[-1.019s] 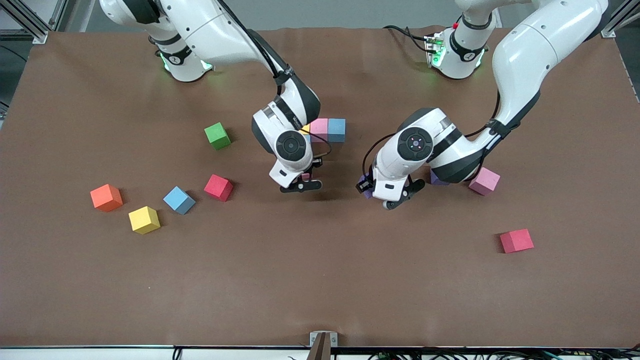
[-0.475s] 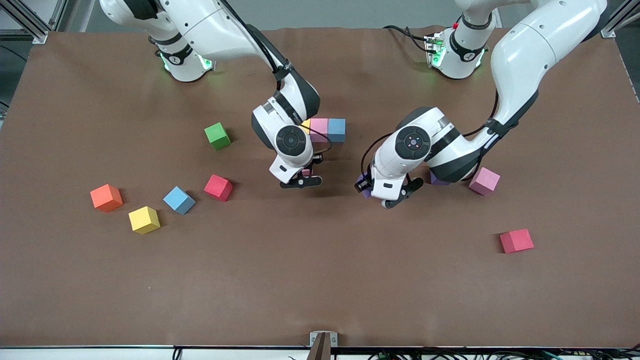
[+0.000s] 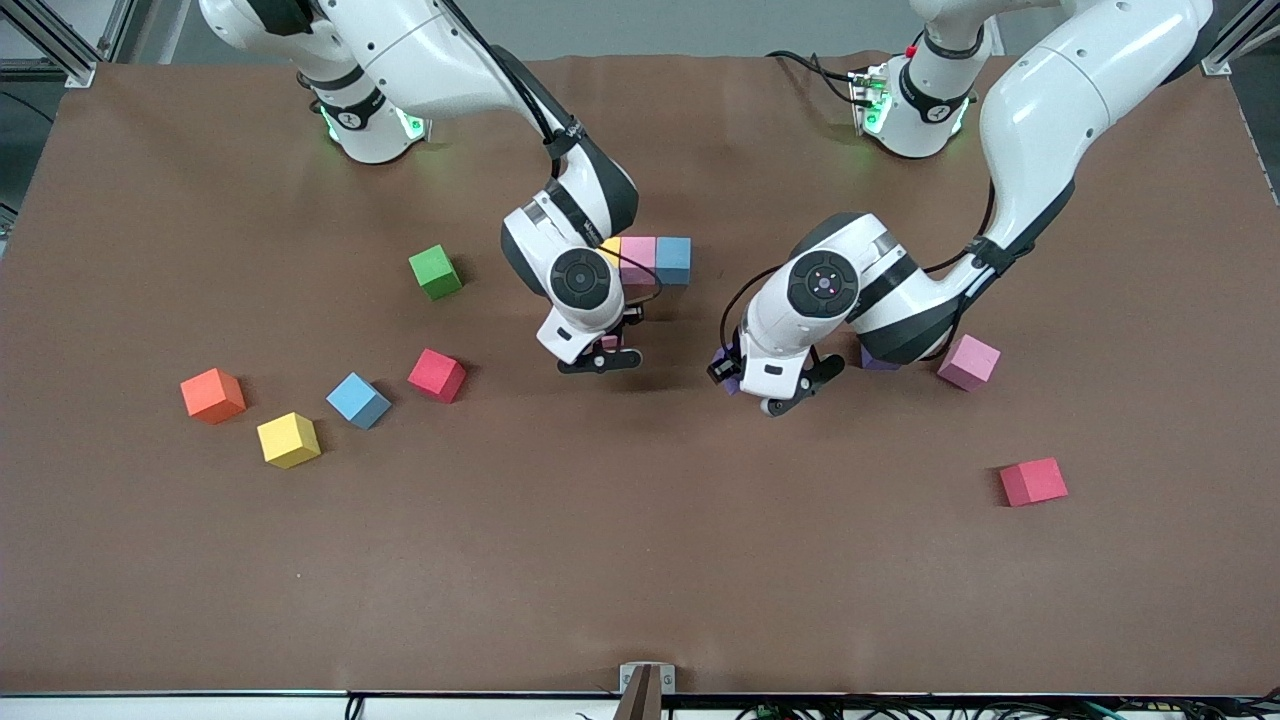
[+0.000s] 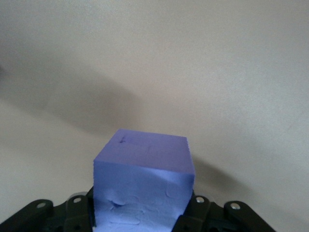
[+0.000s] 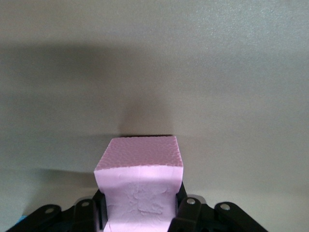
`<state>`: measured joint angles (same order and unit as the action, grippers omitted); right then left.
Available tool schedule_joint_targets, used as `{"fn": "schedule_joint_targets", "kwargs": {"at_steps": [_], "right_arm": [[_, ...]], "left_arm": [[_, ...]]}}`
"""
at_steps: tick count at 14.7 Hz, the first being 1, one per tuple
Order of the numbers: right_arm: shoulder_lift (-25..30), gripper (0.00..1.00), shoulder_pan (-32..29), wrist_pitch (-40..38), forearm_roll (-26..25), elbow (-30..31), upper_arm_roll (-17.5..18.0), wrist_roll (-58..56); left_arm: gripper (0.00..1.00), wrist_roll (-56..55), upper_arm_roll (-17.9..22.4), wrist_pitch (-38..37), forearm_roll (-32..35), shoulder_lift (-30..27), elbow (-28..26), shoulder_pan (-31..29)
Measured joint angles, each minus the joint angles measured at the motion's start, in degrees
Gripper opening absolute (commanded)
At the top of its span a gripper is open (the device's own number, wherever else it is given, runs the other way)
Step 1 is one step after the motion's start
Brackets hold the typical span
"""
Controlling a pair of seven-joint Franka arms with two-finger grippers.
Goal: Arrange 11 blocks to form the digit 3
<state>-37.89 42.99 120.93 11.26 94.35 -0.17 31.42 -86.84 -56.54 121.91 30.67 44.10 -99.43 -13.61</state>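
A row of yellow block, pink block and light blue block touches. One purple cube and one pink cube are held up. Other blocks lie scattered: red, blue, yellow, pink, red.

My own wrists hide most of the pink cube and purple cube I carry, my right wrist covers much of a yellow cube at its one o'clock, and my left forearm overlaps another purple cube.
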Motion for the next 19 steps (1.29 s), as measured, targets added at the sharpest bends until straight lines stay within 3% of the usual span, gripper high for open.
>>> {"fn": "schedule_joint_targets", "kwargs": {"at_steps": [4, 5, 6, 7, 8, 19], "right_arm": [[0.0, 0.43, 0.0, 0.03, 0.0, 0.01, 0.02, 0.19], [0.0, 0.47, 0.0, 0.07, 0.0, 0.02, 0.03, 0.21], [0.0, 0.58, 0.0, 0.14, 0.0, 0.02, 0.03, 0.21], [0.0, 0.91, 0.0, 0.16, 0.0, 0.02, 0.03, 0.22], [0.0, 1.0, 0.0, 0.16, 0.0, 0.03, 0.03, 0.22], [0.07, 1.0, -0.02, -0.22, 0.0, 0.02, -0.22, 0.21]], "left_arm": [[0.25, 0.05, 0.0, 0.0, 0.0, 0.0, 0.0, 0.1], [0.25, 0.05, 0.0, 0.0, 0.0, 0.0, 0.0, 0.1], [0.25, 0.06, 0.0, 0.0, 0.0, 0.0, 0.0, 0.1], [0.25, 0.06, 0.0, 0.0, 0.0, 0.0, 0.0, 0.1], [0.25, 0.07, 0.0, 0.0, 0.0, 0.0, 0.0, 0.1], [0.25, -0.42, 0.01, 0.0, 0.0, 0.0, -0.02, 0.74]]}}
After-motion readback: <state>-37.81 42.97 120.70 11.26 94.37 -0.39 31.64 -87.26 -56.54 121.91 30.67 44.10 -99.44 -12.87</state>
